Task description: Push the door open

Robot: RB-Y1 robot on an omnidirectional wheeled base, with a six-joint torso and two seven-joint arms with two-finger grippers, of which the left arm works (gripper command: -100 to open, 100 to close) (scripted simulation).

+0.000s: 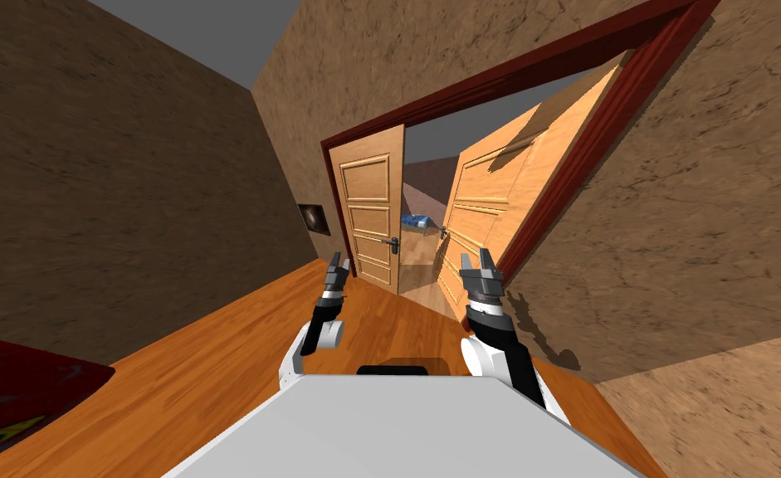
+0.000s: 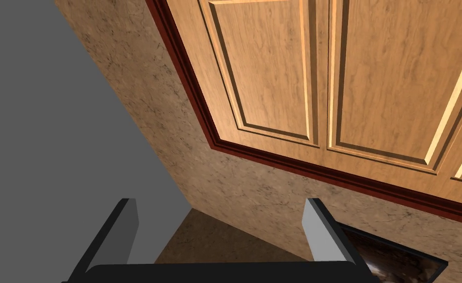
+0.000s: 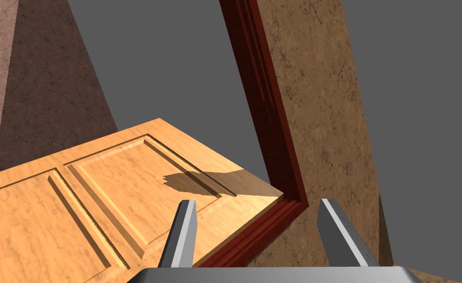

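Straight ahead, in a dark red wooden frame (image 1: 546, 76), two door leaves of light panelled wood. Left leaf (image 1: 372, 203) about in line with the frame; right leaf (image 1: 496, 187) angled away into the room beyond, with a gap between them. Near the right leaf's lower part, right gripper (image 1: 475, 257), fingers apart and empty (contact unclear). Before the left leaf, left gripper (image 1: 338, 261), likewise spread and holding nothing.

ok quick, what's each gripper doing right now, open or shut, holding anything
left gripper: open, holding nothing
right gripper: open, holding nothing
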